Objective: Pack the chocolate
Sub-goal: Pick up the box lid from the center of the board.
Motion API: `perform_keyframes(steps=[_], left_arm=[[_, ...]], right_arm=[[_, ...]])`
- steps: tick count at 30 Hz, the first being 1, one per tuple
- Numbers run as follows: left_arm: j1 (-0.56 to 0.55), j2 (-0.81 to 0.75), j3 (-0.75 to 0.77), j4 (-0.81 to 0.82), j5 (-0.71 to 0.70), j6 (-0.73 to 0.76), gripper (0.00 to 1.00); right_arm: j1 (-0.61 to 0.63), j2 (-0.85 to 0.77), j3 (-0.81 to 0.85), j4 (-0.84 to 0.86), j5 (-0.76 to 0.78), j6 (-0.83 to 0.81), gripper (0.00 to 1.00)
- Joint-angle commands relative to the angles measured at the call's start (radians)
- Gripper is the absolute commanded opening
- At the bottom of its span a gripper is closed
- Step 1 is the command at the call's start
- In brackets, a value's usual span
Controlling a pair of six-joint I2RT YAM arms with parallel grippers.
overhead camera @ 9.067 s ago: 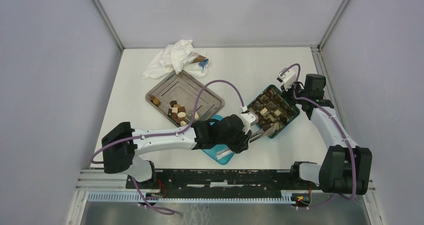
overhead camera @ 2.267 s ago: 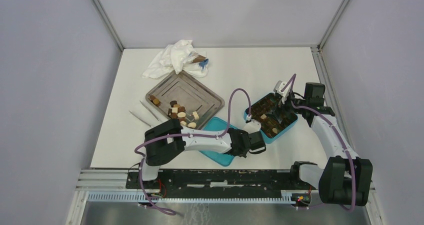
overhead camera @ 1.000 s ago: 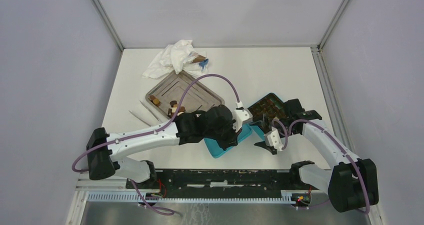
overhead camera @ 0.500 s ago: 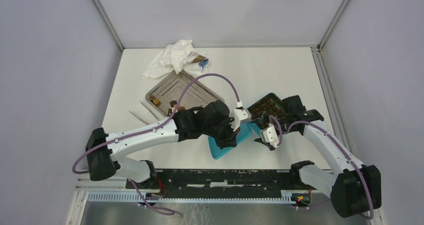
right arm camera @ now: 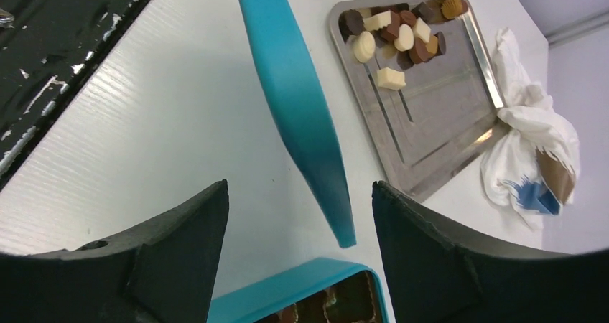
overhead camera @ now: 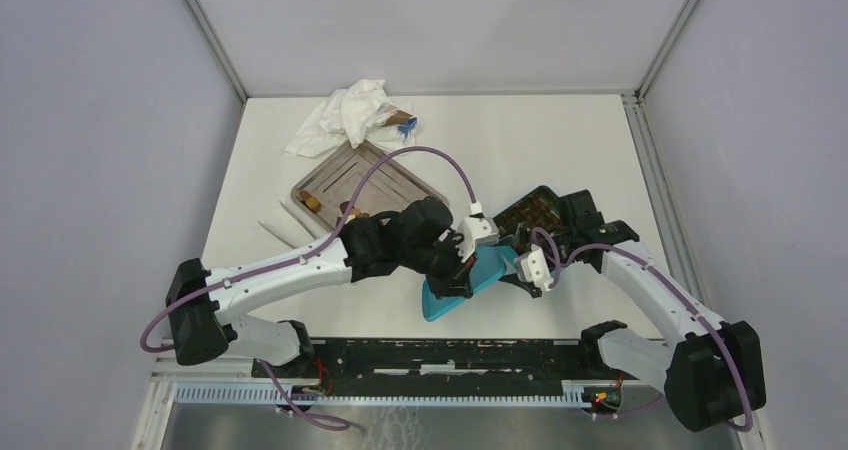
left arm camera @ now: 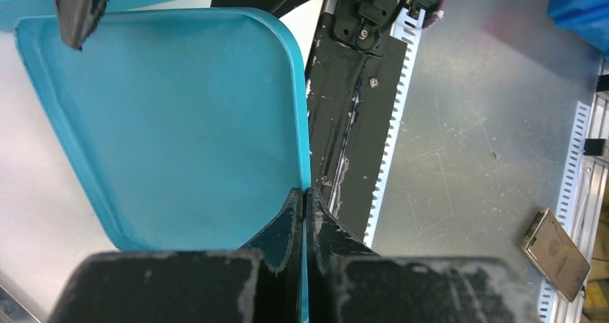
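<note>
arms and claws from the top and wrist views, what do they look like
Both the left arm and right arm have white links with bulky black joints. A purple cable loops along each to a small white wrist module. The left claw and right claw have matt black wedge-shaped fingers, scuffed grey on the left.

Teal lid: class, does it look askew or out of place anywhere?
Yes. The lid is held tilted in the air beside the box, not flat, pinched at its rim by the shut left fingers. The box is uncovered, and chocolates lie loose in the tray.
</note>
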Motion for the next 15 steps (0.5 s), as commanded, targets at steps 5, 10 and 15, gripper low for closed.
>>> perform_keyframes(steps=[5, 10, 15], left_arm=[[0.009, -0.004, 0.055, 0.037, 0.109, 0.089, 0.02], [0.013, 0.01, 0.071, 0.029, 0.143, 0.103, 0.02], [0.016, 0.01, 0.077, 0.041, 0.15, 0.099, 0.02]], right_arm=[[0.026, 0.029, 0.01, -0.047, -0.092, -0.051, 0.65], [0.044, 0.032, 0.012, -0.056, -0.132, -0.055, 0.49], [0.048, 0.038, 0.025, -0.102, -0.166, -0.071, 0.25]])
